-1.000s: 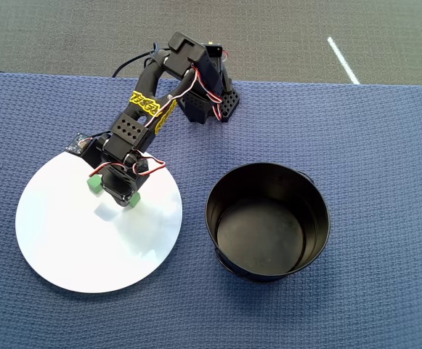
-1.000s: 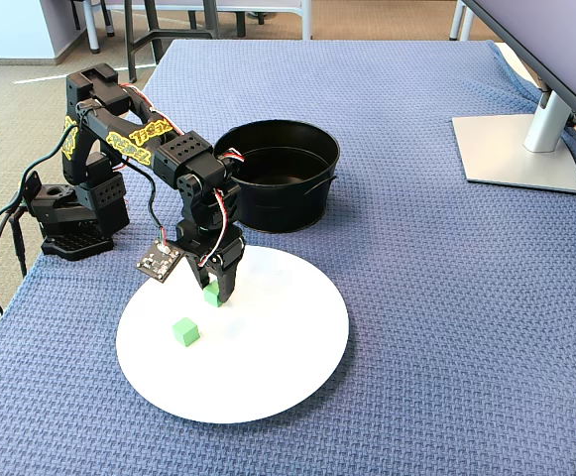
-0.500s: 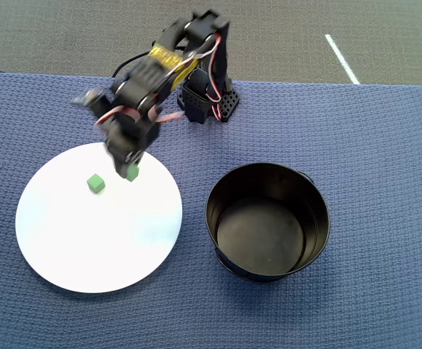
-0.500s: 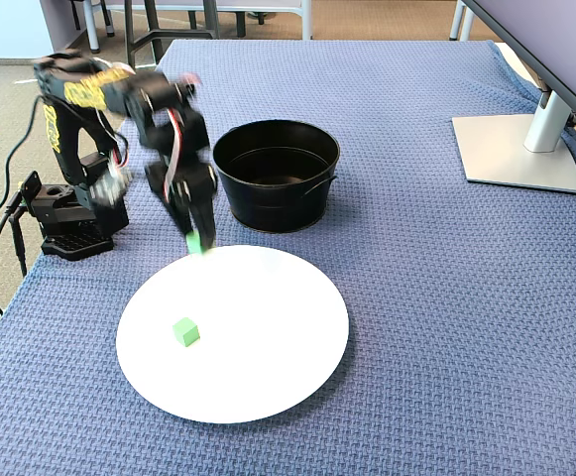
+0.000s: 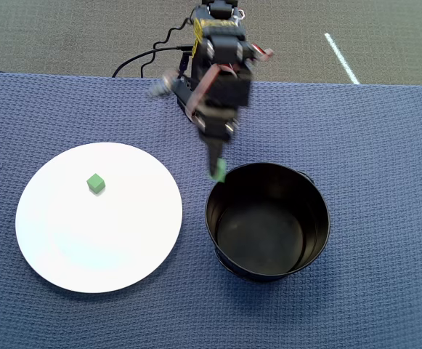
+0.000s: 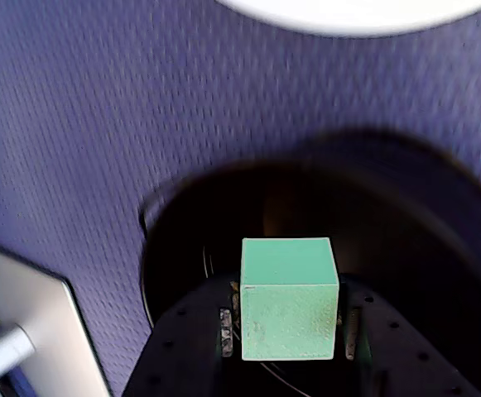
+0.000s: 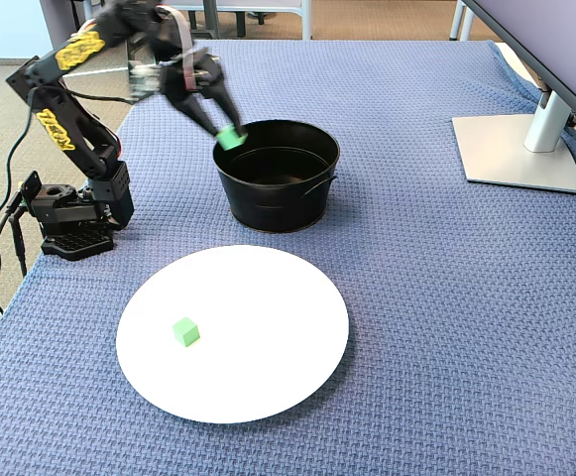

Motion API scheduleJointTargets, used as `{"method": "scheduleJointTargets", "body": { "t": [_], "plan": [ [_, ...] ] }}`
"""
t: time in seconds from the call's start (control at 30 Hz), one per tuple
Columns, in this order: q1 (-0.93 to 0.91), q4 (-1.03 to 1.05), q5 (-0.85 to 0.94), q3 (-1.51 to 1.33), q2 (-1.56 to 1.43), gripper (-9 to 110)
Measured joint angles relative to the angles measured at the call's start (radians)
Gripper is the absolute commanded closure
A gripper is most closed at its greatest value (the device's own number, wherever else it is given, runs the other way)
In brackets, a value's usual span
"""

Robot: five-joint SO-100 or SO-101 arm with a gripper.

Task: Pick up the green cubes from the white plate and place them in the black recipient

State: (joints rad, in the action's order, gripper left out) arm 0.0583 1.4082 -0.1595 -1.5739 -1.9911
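My gripper (image 5: 218, 173) (image 7: 231, 137) (image 6: 288, 331) is shut on one green cube (image 5: 219, 173) (image 7: 231, 138) (image 6: 289, 310), held in the air over the near-left rim of the black recipient (image 5: 267, 222) (image 7: 278, 174) (image 6: 422, 207). The pot's dark inside fills the wrist view behind the cube. A second green cube (image 5: 94, 184) (image 7: 184, 331) lies on the white plate (image 5: 123, 240) (image 7: 268, 347), left of the pot in the overhead view. A sliver of the plate (image 6: 356, 12) shows at the top of the wrist view.
The arm's base (image 7: 69, 218) stands at the left edge of the blue woven cloth (image 7: 446, 297). A monitor stand (image 7: 516, 149) (image 6: 25, 331) sits at the right in the fixed view. Grey floor with a white line (image 5: 341, 58) lies beyond the table.
The arm has lifted off the plate and swung towards the pot, carrying one green cube from above the plate to the pot's rim. The other cube has stayed where it was.
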Motion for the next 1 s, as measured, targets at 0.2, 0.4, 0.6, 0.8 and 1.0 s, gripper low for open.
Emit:
{"method": "scheduleJointTargets", "body": {
  "t": [0.2,0.4,0.6,0.8,1.0],
  "plan": [
    [0.1,-0.12,-0.04,0.025,0.244,102],
    [0.115,-0.176,-0.041,0.029,0.325,69],
    [0.149,-0.186,-0.023,0.029,0.313,65],
    [0.158,-0.11,0.011,0.052,0.225,66],
    [0.064,0.02,0.066,0.095,0.012,87]
  ]
}}
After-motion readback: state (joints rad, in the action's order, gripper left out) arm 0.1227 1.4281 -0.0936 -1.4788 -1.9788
